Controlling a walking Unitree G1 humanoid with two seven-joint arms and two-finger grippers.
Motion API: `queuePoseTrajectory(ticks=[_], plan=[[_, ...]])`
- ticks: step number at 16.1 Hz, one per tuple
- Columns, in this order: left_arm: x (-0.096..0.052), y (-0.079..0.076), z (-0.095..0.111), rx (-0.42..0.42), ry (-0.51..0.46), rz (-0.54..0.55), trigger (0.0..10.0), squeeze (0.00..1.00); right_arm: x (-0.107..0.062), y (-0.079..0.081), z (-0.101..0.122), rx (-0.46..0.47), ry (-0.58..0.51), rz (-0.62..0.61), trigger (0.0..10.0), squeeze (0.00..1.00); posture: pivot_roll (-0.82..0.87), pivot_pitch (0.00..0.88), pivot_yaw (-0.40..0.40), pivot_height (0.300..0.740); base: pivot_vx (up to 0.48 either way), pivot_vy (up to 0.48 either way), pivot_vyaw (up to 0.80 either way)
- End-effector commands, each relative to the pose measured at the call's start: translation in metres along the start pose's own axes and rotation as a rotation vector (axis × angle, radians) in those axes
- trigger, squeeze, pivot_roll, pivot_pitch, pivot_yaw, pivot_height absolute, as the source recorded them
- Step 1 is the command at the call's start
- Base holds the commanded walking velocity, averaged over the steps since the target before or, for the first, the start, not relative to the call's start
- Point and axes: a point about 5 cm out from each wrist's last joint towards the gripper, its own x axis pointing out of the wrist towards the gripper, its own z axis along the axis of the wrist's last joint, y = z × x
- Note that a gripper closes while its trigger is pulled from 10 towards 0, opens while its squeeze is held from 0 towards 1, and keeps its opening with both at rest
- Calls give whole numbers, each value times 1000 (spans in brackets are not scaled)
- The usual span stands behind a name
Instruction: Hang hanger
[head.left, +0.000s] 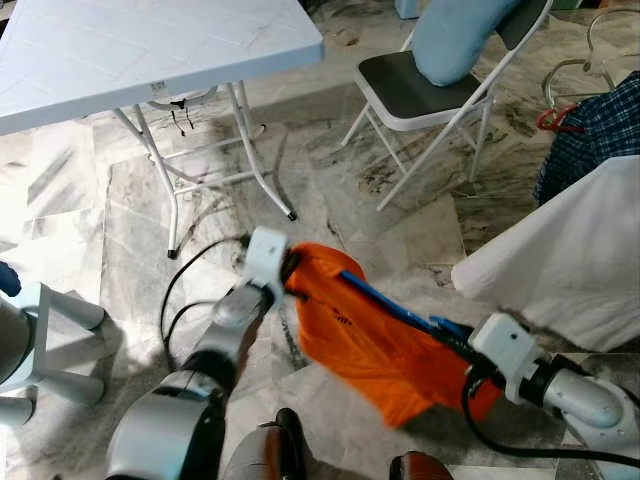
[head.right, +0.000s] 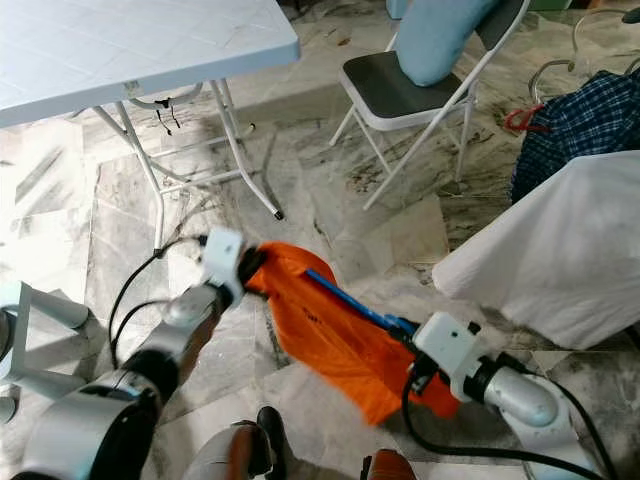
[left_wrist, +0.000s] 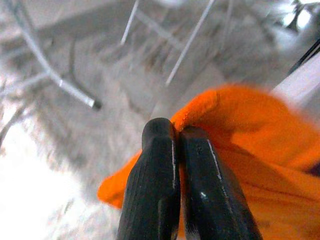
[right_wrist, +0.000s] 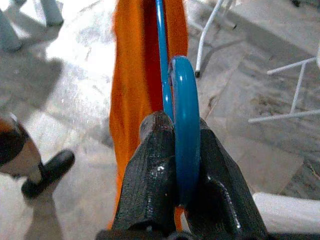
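Your right gripper (right_wrist: 175, 150) has its jaws clamped on the hook of the blue hanger (right_wrist: 185, 120); the hanger's bar runs from there into the orange garment (head.left: 370, 340). Your left gripper (left_wrist: 175, 150) has its jaws pressed together on a fold at the garment's far end. You are holding the load stretched between both arms, low over the marble floor (head.left: 90, 210), just ahead of the robot's feet.

Progress, as judged: hanger and garment are in hand, but nothing is hung yet. No rail can be made out for certain; a wire rack with a checked cloth (head.left: 600, 130) stands at the far right and may be the target. Carrying and hooking remain.

Clearances: the white folding desk (head.left: 150, 50) and its legs stand ahead to the left, a folding chair (head.left: 420, 95) ahead, and a white draped sheet (head.left: 570, 250) close on your right. A black cable (head.left: 180, 290) loops through the air from the left arm to its gripper. The open lane runs between the desk legs and the chair.
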Motion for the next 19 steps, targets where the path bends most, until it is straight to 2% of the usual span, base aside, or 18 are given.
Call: queuePoseTrajectory(ticks=[1, 2, 3, 4, 7, 9, 10, 13, 14, 15, 17, 19], plan=[[-7, 9, -16, -8, 74, 38, 4863, 0, -5, -5, 13, 7, -54, -18, 0, 0, -232, 171, 96, 740, 0, 0, 0], [-9, 11, -22, -32, 105, 44, 5216, 0, -9, -9, 17, 18, -72, -22, 0, 0, -234, 170, 96, 740, 0, 0, 0], [-11, 13, -28, -61, 143, 51, 6157, 0, -15, -15, 25, 42, -103, -31, 0, 0, -237, 172, 100, 740, 0, 0, 0], [-13, 15, -32, -85, 164, 60, 6627, 0, -21, -22, 32, 59, -129, -42, 0, 0, -239, 172, 102, 740, 0, 0, 0], [-15, 18, -36, -120, 186, 82, 6471, 0, -33, -36, 40, 57, -139, -63, 0, 0, -245, 172, 108, 740, 0, 0, 0], [-13, 16, -32, -84, 171, 64, 6235, 0, -34, -39, 40, 49, -125, -71, 0, 0, -247, 173, 110, 740, 0, 0, 0], [-11, 15, -28, -79, 157, 55, 6235, 0, -32, -36, 38, 44, -111, -58, 0, 0, -246, 173, 110, 740, 0, 0, 0], [8, -4, 16, -11, -13, -24, 6392, 0, -12, 1, 19, -35, 3, 100, 0, 0, -240, 174, 111, 740, 0, 0, 0], [12, -10, 31, 10, -70, -50, 5961, 0, -7, 9, 16, -33, 8, 121, 0, 0, -226, 176, 106, 740, 0, 0, 0], [16, -17, 46, 36, -131, -77, 4745, 0, -2, 15, 13, -14, 10, 128, 0, 0, -226, 176, 106, 740, 0, 0, 0], [20, -27, 63, 55, -197, -122, 4824, 0, 3, 23, 6, -9, 25, 133, 0, 0, -219, 173, 109, 740, 0, 0, 0], [20, -26, 68, 93, -205, -126, 4863, 0, 0, 25, 4, -11, 30, 140, 0, 0, -216, 173, 115, 740, 0, 0, 0]])
